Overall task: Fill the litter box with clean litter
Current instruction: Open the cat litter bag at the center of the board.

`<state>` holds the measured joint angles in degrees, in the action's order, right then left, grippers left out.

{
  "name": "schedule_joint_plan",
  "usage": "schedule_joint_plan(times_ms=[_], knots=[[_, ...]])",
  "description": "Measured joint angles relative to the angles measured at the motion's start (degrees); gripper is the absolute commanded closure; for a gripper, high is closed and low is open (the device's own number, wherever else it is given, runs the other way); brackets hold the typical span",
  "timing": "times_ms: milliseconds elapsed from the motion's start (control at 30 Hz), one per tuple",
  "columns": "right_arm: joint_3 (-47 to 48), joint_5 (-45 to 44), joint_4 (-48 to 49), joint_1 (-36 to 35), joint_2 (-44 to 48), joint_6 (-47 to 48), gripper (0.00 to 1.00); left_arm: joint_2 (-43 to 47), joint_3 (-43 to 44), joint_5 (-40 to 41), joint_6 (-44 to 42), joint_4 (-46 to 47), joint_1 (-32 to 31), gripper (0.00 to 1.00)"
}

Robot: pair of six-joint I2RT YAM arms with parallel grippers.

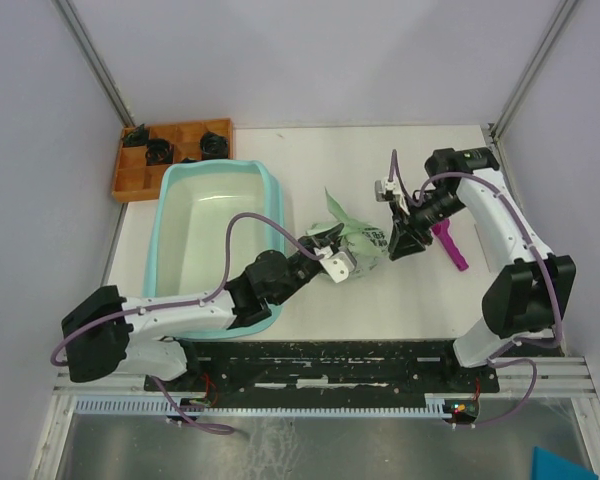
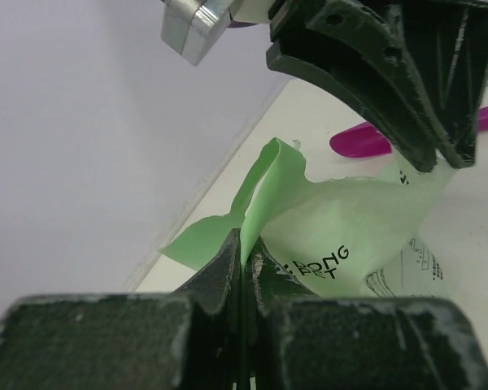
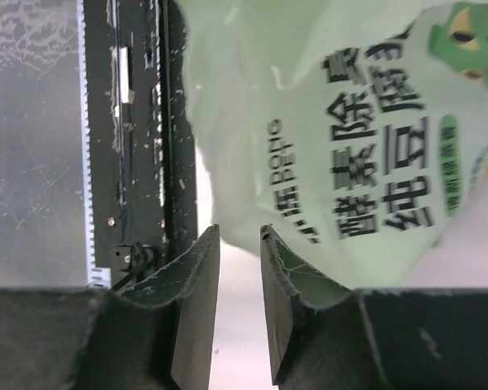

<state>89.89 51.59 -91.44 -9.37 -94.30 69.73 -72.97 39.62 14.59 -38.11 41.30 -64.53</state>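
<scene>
At mid-frame of the overhead view, the left pincer [image 1: 330, 262] is clamped tight on a flap of the pale green bag [image 1: 360, 238], apparently anchoring it while the right pincer [image 1: 400, 243], half open and holding nothing, lines up on the other end. Further left in the frame, the litter box [image 1: 161, 230] sits bare on the worktop [image 1: 380, 160]; no clean litter shows, presumably bagged.

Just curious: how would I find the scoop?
Find the large light-teal rectangular plastic tray at the left of the table. Look right, past the crumpled pale green printed bag. The magenta plastic scoop lies beside the right arm, the only pink thing.
</scene>
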Motion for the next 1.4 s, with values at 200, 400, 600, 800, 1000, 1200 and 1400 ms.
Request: schedule_joint_plan(times_ms=[200, 400, 600, 800, 1000, 1200, 1400], knots=[[-8.13, -3.91, 2.12, -1.05, 5.73, -2.29, 0.65, -3.72, 2.54, 0.04, -0.02, 0.42, -0.94, 0.97], [-13.81, -7.21, 7.54, -1.14, 9.09, -5.81, 0.46, -4.94, 3.67, 0.28, -0.04, 0.28, -1.22, 0.97], [-15.85, -10.47, 17.88, -1.16, 11.26, -11.65, 0.42, -4.76, 3.65, 0.76, -0.02, 0.26, -1.25, 0.97], [-14.47, -11.69, 25.22, -1.14, 10.51, -15.10, 0.38, -2.05, 3.02, 2.03, -0.02, -2.25, -1.57, 0.97], [-13.92, -11.52, 28.44, -1.14, 9.57, -14.25, 0.37, -1.03, 3.02, 2.78, -0.02, -3.98, -1.62, 0.97], [-13.46, -10.19, 27.50, -0.98, 4.52, -10.23, 0.81, -1.51, 4.20, 4.13, -0.17, -5.31, -1.84, 0.97], [-12.09, -9.03, 25.70, -0.48, 2.08, -7.34, 0.98, -7.45, 10.47, 7.82, -2.45, -7.34, -1.01, 0.97]])
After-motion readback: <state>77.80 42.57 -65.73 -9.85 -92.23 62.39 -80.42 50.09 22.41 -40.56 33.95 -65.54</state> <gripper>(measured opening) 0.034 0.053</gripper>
